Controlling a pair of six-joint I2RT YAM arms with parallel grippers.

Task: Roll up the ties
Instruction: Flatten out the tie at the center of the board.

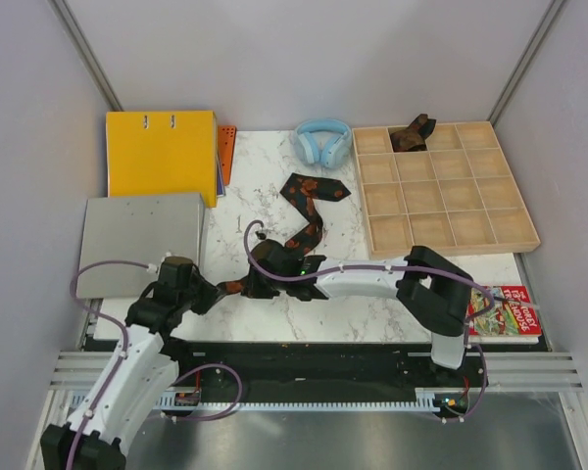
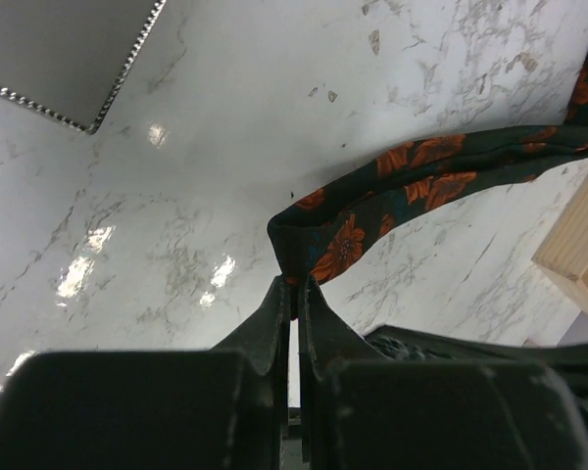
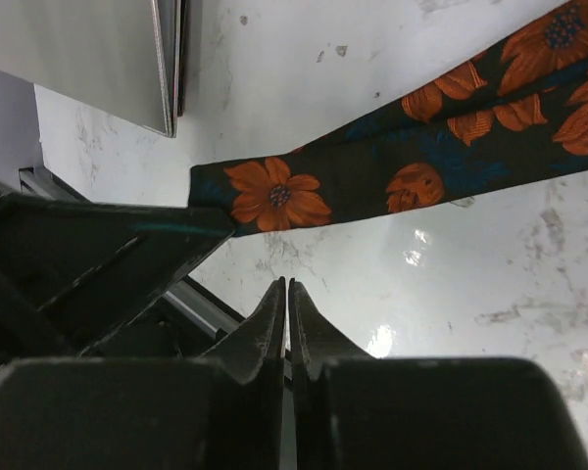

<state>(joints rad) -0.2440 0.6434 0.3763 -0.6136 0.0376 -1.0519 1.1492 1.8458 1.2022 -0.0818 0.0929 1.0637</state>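
The black tie with orange-red flowers point(image 1: 307, 227) lies as a long strip on the marble table, wide end at the back. My left gripper point(image 1: 225, 289) is shut on its narrow end, as the left wrist view shows, where the gripper point(image 2: 296, 286) pinches the fabric point(image 2: 392, 191). My right gripper point(image 1: 247, 290) is shut and empty just beside that end; in the right wrist view the gripper point(image 3: 286, 286) sits a little below the tie point(image 3: 372, 176) without touching it. The dark brown tie point(image 1: 412, 134) sits rolled in a back compartment of the wooden tray point(image 1: 490, 230).
Light-blue headphones point(image 1: 323, 140) lie at the back centre. A yellow binder point(image 1: 162, 155) and a grey flat case point(image 1: 142, 230) are on the left. A comic book point(image 1: 505, 311) lies at the front right. The tray takes up the right side.
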